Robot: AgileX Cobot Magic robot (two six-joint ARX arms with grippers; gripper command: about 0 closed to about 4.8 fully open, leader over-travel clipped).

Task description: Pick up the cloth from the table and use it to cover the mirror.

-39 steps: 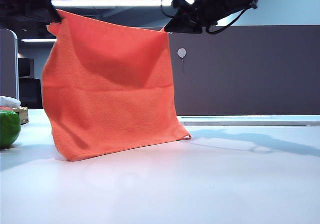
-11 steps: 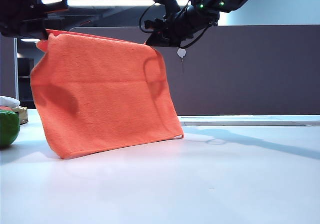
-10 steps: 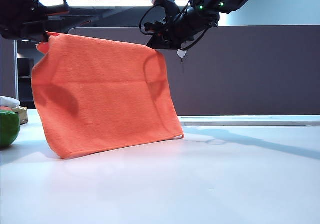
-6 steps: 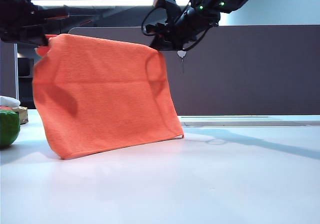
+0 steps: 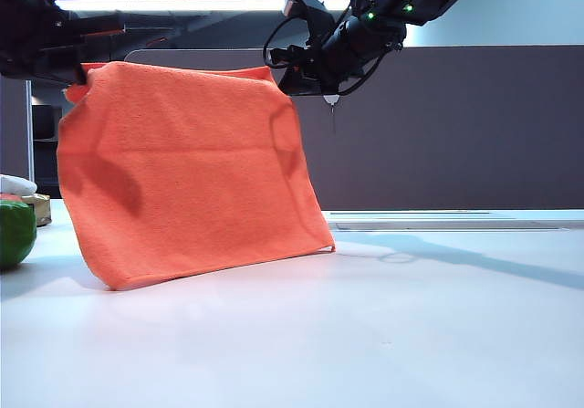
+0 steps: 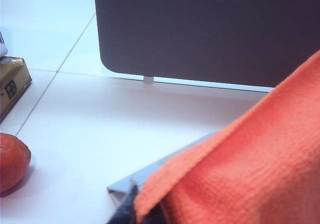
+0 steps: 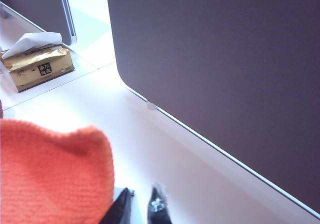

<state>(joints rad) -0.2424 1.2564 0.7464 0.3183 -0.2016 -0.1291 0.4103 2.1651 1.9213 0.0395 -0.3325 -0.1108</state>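
Note:
The orange cloth (image 5: 192, 175) hangs draped over the mirror, whose face is hidden behind it in the exterior view. The cloth's lower edge reaches the white table (image 5: 365, 335). In the left wrist view a strip of the mirror's grey frame (image 6: 150, 175) shows under the cloth (image 6: 250, 164). My left gripper (image 5: 78, 68) (image 6: 135, 214) is at the cloth's top left corner, shut on it. My right gripper (image 5: 290, 81) (image 7: 140, 209) is just off the top right corner, open. Bare table shows between its fingertips, and the cloth (image 7: 50, 174) lies beside them.
A dark brown partition (image 5: 456, 125) runs along the back of the table. At the far left sit a green round object (image 5: 14, 235) and a gold tissue pack (image 5: 38, 209) (image 7: 37, 68). A red round thing (image 6: 10, 161) lies on the table near the mirror's left side.
The right gripper's jaws have parted and let go of the cloth's top right corner, drawing back a little. The cloth has stayed draped. The left gripper has moved sideways and down a little.

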